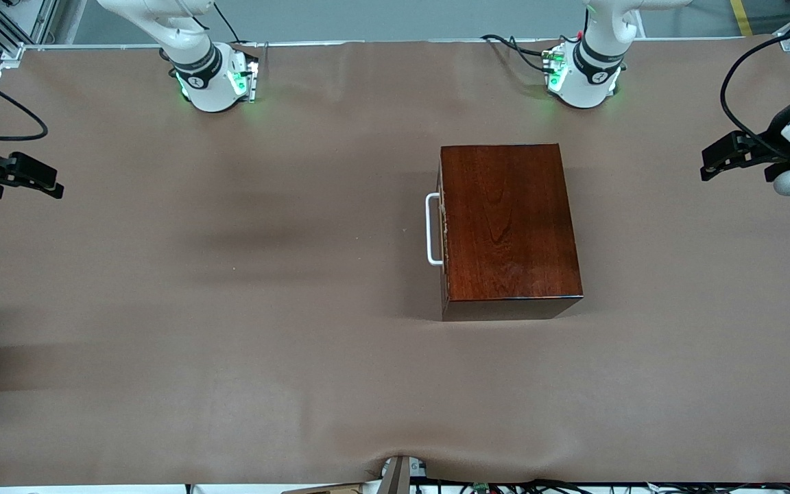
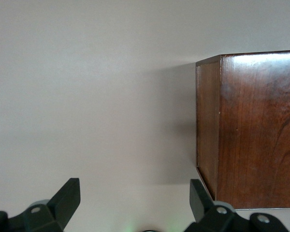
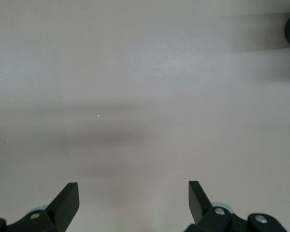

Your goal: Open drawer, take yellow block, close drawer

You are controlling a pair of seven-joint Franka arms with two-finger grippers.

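Drawer (image 1: 443, 230) shut; left claw (image 1: 714, 161), right claw (image 1: 49, 185) spread

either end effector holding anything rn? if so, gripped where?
Nothing held. Left end effector and right end effector are both open and empty over bare table. The drawer is shut, its white handle untouched.

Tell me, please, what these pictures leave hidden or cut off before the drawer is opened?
- Yellow block: in no view; the shut drawer in the wooden box would hide anything inside.
- Drawer interior: hidden in the front view by the box's top.
- Handle: missing from the left wrist view, which shows only a box corner.
- Left gripper and right gripper: arms cut off by the front view's edges.
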